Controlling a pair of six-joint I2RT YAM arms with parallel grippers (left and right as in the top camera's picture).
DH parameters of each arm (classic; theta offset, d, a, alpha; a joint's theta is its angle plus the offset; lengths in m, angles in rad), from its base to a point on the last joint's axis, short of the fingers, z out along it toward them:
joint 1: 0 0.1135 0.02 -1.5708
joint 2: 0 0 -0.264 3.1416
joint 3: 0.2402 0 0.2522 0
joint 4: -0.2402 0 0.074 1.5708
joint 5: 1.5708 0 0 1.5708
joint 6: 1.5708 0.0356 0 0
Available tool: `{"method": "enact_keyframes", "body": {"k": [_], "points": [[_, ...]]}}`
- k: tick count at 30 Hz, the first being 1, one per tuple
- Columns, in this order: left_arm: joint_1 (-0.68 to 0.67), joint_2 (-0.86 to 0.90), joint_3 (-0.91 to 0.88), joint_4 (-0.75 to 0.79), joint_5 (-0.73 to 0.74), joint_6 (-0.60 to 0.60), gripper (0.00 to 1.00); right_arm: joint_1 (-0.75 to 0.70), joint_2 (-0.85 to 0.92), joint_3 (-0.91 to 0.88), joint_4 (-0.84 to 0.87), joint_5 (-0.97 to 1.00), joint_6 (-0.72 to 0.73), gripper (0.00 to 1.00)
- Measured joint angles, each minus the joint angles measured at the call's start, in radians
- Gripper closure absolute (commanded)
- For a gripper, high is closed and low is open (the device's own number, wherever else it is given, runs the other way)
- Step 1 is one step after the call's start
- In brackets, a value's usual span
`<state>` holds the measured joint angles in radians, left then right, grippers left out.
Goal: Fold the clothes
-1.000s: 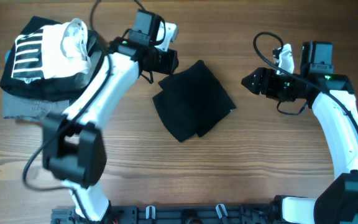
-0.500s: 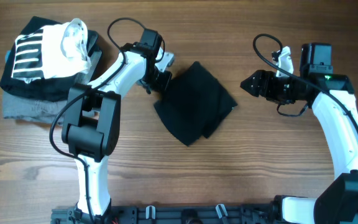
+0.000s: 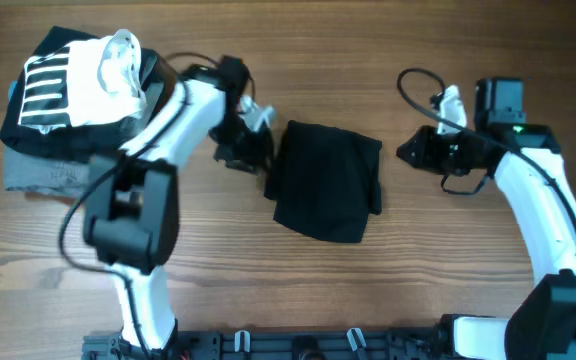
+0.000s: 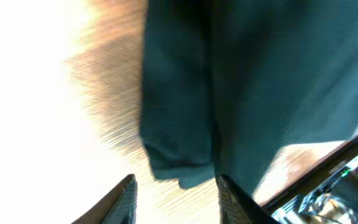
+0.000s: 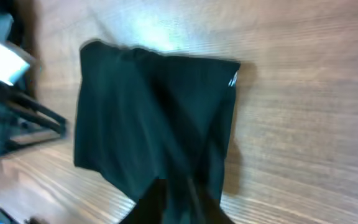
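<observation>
Overhead, we have the black garment lying flat in the middle of the table, already folded into a rough rectangle. Where do we stand with the left gripper?

We sit right at the garment's left edge, just above it. In the left wrist view our fingers are spread and a corner of the cloth lies beneath them. Nothing is clamped, so we read that claw as open above the edge.

And the right gripper?

It is near the garment's right side but apart from it, over bare wood. Its wrist view shows the black garment on the wood, with the dark fingertips at the bottom of the frame, and that claw is nearly closed.

How do we do this step well, then?

We judge the step to be taking the left edge, either to square the garment up or to fold it once more. We should get every layer at that corner between the fingers, not just the top one. Then we close firmly and lift low so the fold underneath does not slide open. The thin cloth will likely drag on the wood, so we should carry it across rather than push it. The pile of other clothes lies at the far left with our left arm just beside it, so we should swing wide of it.
</observation>
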<state>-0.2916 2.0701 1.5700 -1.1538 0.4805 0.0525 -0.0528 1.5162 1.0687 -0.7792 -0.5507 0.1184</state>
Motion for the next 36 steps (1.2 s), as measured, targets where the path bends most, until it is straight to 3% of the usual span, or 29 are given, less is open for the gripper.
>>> {"method": "enact_keyframes", "body": {"k": [2,8,13,21,24,26,29,30,36], "points": [[0.041,-0.052,0.001,0.044,0.006,-0.032,0.0,0.04,0.018,-0.065,0.087,0.001,-0.005,0.94],[0.075,-0.071,-0.002,0.102,0.03,-0.065,0.0,0.166,0.135,-0.217,0.29,0.002,-0.012,0.94],[0.026,-0.057,-0.074,0.216,0.053,-0.074,0.01,0.178,0.248,-0.23,0.339,-0.003,0.011,0.96],[-0.002,0.022,-0.177,0.389,0.173,-0.145,0.07,0.176,0.252,-0.23,0.342,-0.01,0.034,0.96],[-0.043,0.037,-0.176,0.45,0.209,-0.182,0.14,0.176,0.252,-0.23,0.343,-0.01,0.035,0.96],[-0.089,0.045,-0.175,0.474,0.226,-0.196,0.27,0.176,0.252,-0.23,0.343,-0.01,0.037,0.96],[-0.143,0.058,-0.176,0.502,0.23,-0.226,0.86,0.176,0.252,-0.23,0.343,-0.01,0.037,0.96],[-0.157,0.067,-0.177,0.507,0.217,-0.23,0.96,0.176,0.252,-0.23,0.343,-0.01,0.038,0.96],[-0.148,0.081,-0.177,0.461,0.226,-0.238,0.96,0.169,0.229,-0.225,0.245,-0.009,0.038,0.96]]}}
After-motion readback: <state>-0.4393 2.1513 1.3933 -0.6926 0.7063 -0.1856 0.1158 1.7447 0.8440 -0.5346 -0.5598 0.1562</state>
